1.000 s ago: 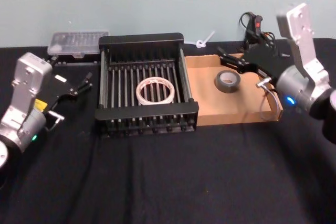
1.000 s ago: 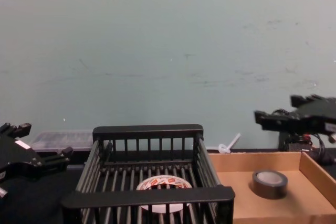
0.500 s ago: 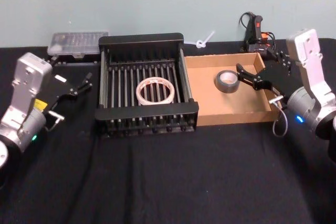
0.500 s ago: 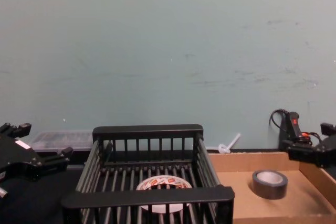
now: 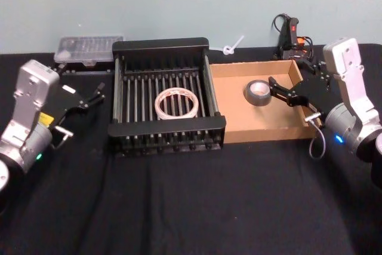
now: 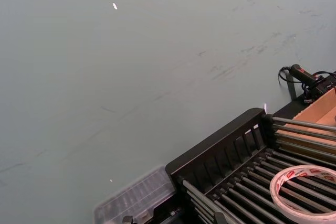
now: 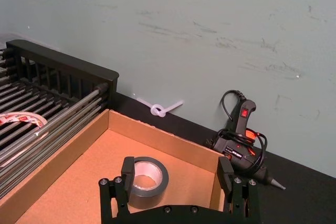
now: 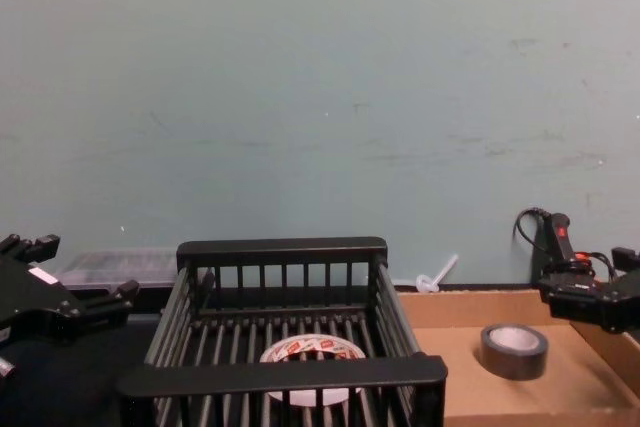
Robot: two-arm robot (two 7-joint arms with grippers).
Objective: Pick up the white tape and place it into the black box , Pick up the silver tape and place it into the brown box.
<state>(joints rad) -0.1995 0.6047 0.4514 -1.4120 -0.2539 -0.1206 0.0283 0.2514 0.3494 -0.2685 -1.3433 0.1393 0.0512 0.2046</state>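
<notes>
The white tape [image 5: 176,103] lies flat on the slatted floor of the black box [image 5: 161,45], also seen in the chest view [image 8: 312,352]. Flat on the floor of the brown box [image 5: 262,125] lies the silver tape [image 5: 258,91], toward its back. My right gripper [image 5: 285,71] hangs open over the brown box's right end, just right of the silver tape and apart from it. The right wrist view has the silver tape [image 7: 142,181] lying beyond the open right gripper [image 7: 176,171], nothing between its fingers. My left gripper [image 5: 95,94] rests open, left of the black box.
A clear plastic case [image 5: 88,49] sits behind the black box's left corner. A black glue gun [image 5: 289,34] with its cable stands behind the brown box, and a white knotted tie [image 5: 233,46] lies by the wall. Black cloth covers the table's front.
My right gripper has come down and drawn back to the right, from above the brown box's back right corner to its right end. The tapes and the left arm have not moved.
</notes>
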